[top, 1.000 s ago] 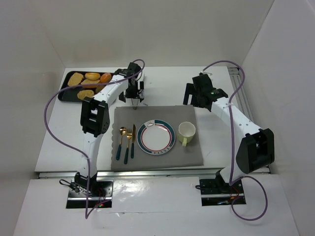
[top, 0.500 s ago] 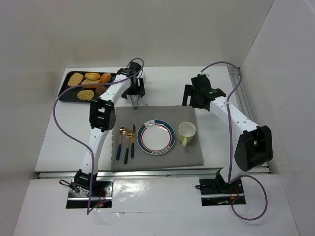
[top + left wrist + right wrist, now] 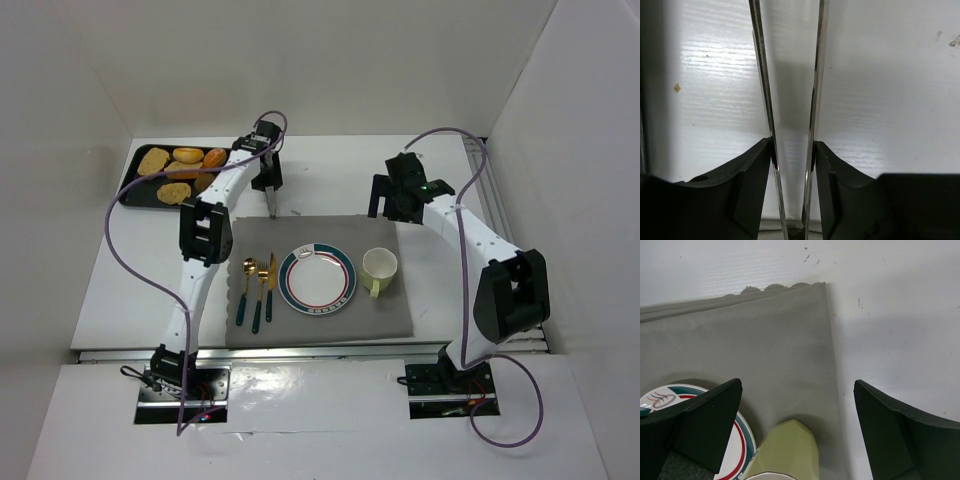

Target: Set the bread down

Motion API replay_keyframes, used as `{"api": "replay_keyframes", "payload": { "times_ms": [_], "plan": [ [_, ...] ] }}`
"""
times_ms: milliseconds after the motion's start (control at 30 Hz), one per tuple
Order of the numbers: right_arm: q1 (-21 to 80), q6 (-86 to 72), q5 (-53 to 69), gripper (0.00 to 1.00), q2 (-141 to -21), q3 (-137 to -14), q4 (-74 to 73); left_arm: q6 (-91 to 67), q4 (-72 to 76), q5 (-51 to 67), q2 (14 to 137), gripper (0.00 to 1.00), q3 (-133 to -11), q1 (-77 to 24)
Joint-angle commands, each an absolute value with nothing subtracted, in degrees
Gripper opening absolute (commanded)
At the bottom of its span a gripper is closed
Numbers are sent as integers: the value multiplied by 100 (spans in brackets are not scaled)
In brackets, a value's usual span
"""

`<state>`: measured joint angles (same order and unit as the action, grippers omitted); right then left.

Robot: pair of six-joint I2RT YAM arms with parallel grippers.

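One glossy orange-brown bread [image 3: 215, 157] lies at the right end of the tray [image 3: 135, 185], at the counter's [image 3: 330, 170] far left, among paler pieces. The left claw [image 3: 268, 182] hangs over bare counter just right of the tray, near the bread but apart from it. Its black fingers [image 3: 752, 170] press on the outsides of the tongs [image 3: 816, 90], whose blades stand slightly apart with nothing between them. The right claw [image 3: 799, 390] gapes wide and empty over the mat's [image 3: 765, 340] far right corner, above the cup [image 3: 790, 450] and well apart from the bread.
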<state>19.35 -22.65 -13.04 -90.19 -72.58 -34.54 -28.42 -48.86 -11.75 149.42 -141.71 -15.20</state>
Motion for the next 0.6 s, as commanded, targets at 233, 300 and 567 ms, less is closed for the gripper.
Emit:
{"api": "replay_keyframes", "payload": {
  "times_ms": [233,300,567],
  "plan": [
    [1907,-2303,-1187,100,-9018,-7515,-3313,-2399,-4614,-968,13255,48,-13650,-1521],
    [1907,-2303,-1187,100,-9018,-7515,-3313,-2347,-4614,-836,13018,47,-13360,-1521],
    [1907,-2303,-1072,100,-9018,-7567,-3261,-2101,-4825,-440,12217,44,-12779,-1521]
  ]
}}
